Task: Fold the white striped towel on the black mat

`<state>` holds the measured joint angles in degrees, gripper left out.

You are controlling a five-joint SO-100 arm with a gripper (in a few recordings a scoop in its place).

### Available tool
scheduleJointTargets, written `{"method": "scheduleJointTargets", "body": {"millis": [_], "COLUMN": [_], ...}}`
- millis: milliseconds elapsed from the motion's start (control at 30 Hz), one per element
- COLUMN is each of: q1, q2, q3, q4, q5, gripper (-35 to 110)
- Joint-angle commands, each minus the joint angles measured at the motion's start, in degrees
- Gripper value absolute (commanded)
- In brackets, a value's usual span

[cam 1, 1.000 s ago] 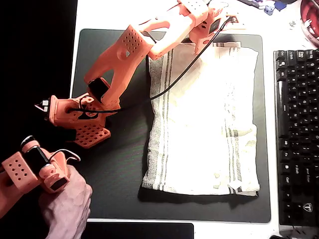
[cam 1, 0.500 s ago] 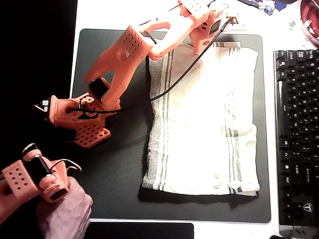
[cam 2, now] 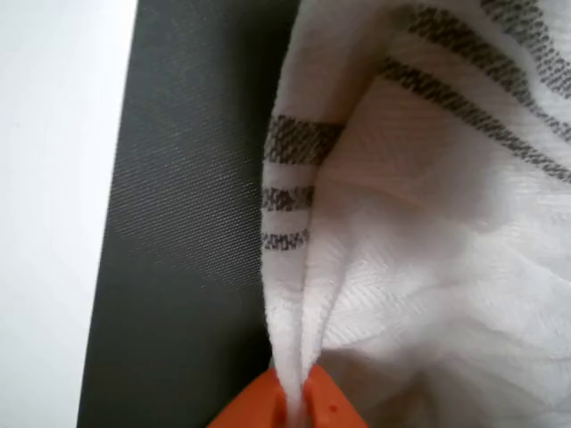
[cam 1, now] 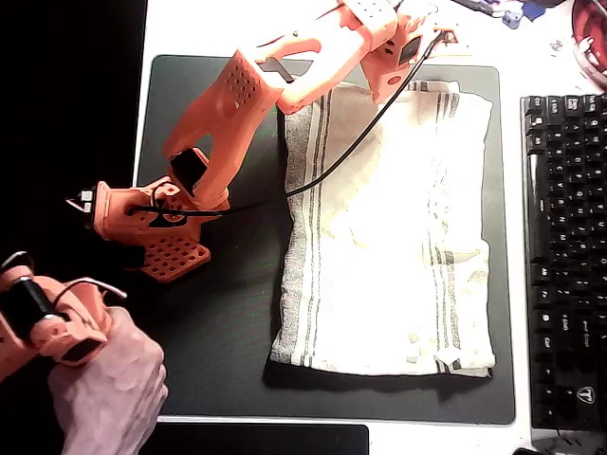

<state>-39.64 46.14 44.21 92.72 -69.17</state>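
The white striped towel (cam 1: 389, 237) lies spread flat on the right half of the black mat (cam 1: 218, 322) in the overhead view, with grey stripes running along its left and right sides. My orange gripper (cam 1: 384, 87) sits at the towel's far edge, near the top of the picture. In the wrist view the gripper (cam 2: 293, 406) is shut on a pinched fold of the towel (cam 2: 428, 267), which rises from the orange fingertips (cam 2: 326, 406). The mat (cam 2: 187, 223) shows beside the fold.
A black keyboard (cam 1: 564, 246) lies right of the mat. My arm's base (cam 1: 152, 223) stands on the mat's left part, and a black cable (cam 1: 351, 142) hangs across the towel's upper left. White tabletop (cam 1: 285, 28) lies beyond the mat, with small items and a red object (cam 1: 590, 38) at the top right.
My arm's upper link has shifted slightly, and the towel's far edge at the gripper has bunched a little. The rest of the towel lies as before.
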Motion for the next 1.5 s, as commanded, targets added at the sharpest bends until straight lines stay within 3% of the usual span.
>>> {"method": "scheduleJointTargets", "body": {"millis": [0, 833, 1100, 1467], "q1": [-1.41, 6.68, 16.96, 37.35], "q2": [6.15, 25.40, 36.30, 46.05], "q3": [-1.23, 4.22, 11.87, 20.39], "q4": [1.05, 8.88, 10.55, 10.37], "q5": [-0.44, 0.09, -2.64, -14.24], "gripper": [0, 0, 0, 0]}}
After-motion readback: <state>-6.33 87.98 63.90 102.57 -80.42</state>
